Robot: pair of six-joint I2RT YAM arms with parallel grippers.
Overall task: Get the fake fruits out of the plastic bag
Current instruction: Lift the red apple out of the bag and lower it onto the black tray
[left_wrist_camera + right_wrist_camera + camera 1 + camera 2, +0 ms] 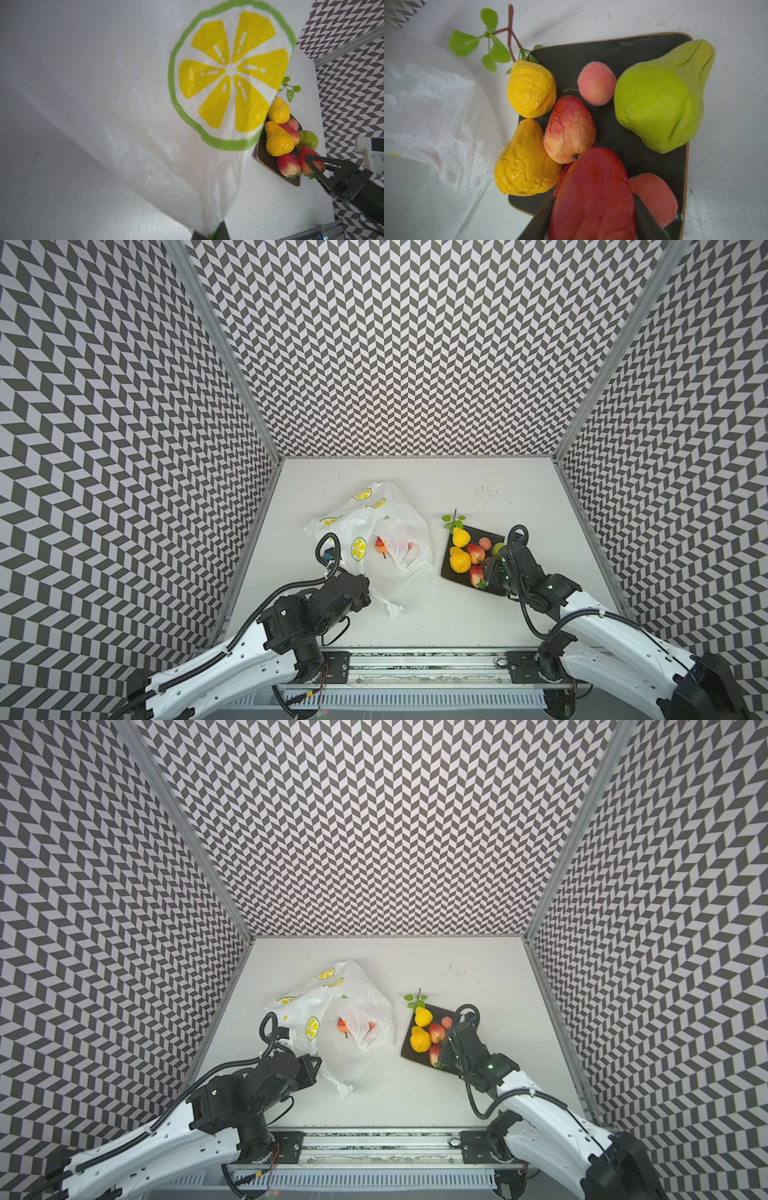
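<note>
Peach [654, 195] beside held fruit [591, 187]: right wrist view only.

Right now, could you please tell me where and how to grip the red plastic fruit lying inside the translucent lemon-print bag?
Take the red plastic fruit across its rounded body, not its thin stalk, coming down from above: it looks bare from there, while folds of the translucent lemon-print bag drape beside it.

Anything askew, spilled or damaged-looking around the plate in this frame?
Only minor things. The green fruit hangs over one edge of the dark plate onto the table. The two yellow fruits overhang the opposite edge, and their skins look crumpled and dented. Nothing is spilled.
</note>
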